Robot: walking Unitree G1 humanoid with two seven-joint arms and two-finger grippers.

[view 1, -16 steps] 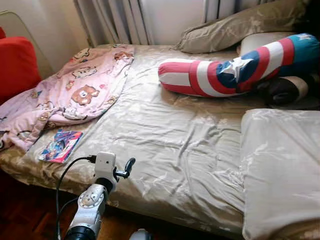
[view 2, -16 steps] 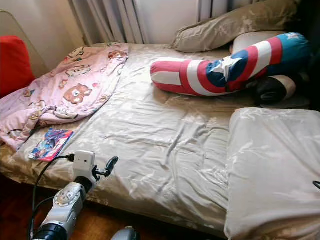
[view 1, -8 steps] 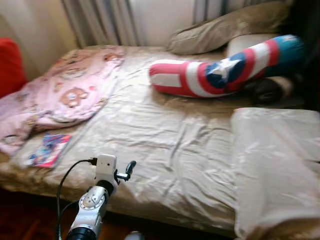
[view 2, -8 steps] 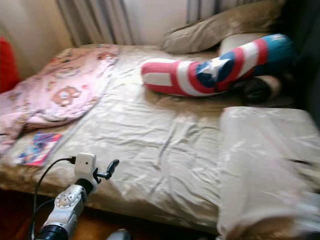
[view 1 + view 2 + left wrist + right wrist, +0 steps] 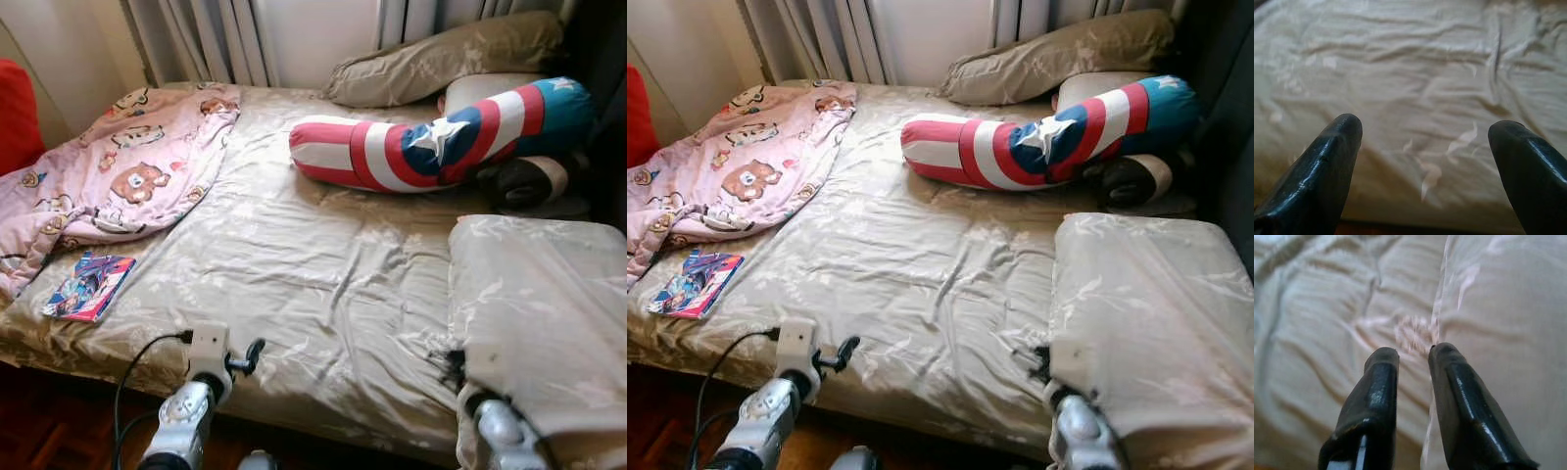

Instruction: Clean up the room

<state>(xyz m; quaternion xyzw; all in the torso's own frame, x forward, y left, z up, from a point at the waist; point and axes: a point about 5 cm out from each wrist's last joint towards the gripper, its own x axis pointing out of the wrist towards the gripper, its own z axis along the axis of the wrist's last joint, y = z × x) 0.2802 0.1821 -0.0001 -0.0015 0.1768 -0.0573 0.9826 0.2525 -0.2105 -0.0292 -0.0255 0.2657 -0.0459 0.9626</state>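
A bed covered in one crumpled beige satin sheet took up most of the scene. On its left side lay one pink blanket printed with cartoon bears, bunched and spread toward the curtains, and just beside its near edge lay one colourful book, flat on the sheet close to the bed's front edge. Across the far middle lay one long bolster striped red, white and blue with a white star. Behind it rested one beige pillow against the curtains, and a dark rounded cushion sat under the bolster's right end. At the near right lay one large folded beige quilt. The left hand hovered at the bed's front edge, right of the book and apart from it; in the left wrist view its two fingers stood spread wide over bare sheet. The right hand was at the near left corner of the quilt; in the right wrist view its two fingers were nearly pressed together, a slim gap between them, at the quilt's edge.
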